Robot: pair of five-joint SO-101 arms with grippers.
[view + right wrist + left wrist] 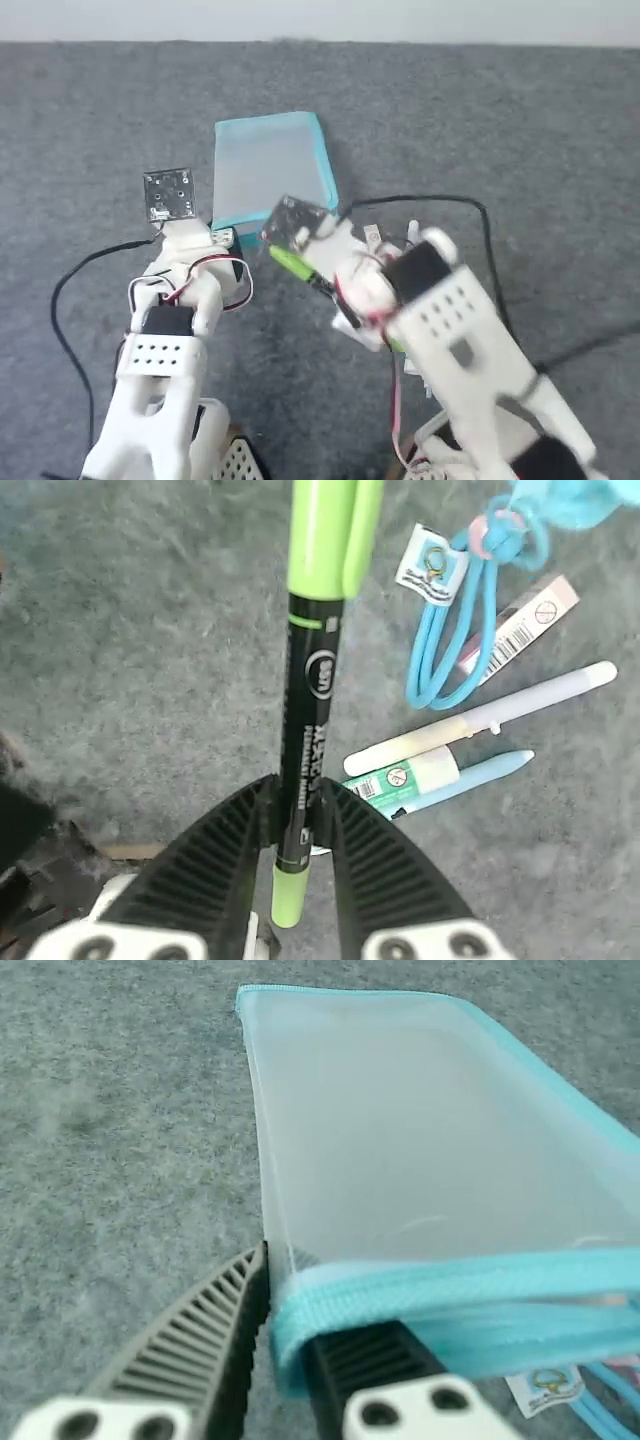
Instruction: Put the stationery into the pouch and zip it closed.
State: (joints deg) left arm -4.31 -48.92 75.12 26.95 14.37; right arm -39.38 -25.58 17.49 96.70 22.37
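Right wrist view: pens (500, 712) nr highlighter (308, 695)

The translucent blue-zipped pouch (420, 1140) runs past the left wrist view's edge; the black, green-capped marker (305, 730) loses its cap tip likewise; overhead, the white right arm (450, 310) hides most pale pens (480, 715).

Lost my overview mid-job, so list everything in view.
pouch: 1, translucent with light blue trim, on the carpet
marker: 1, green and black, held off the carpet
cord loop: 1, blue, by the pouch's corner
white pen: 1, on the carpet
blue pen: 1, light blue, beside the white pen
barcoded box: 1, pinkish, beside the cord loop
carpet: 1, grey, underneath
left gripper: shut on the pouch's edge
right gripper: shut on the marker
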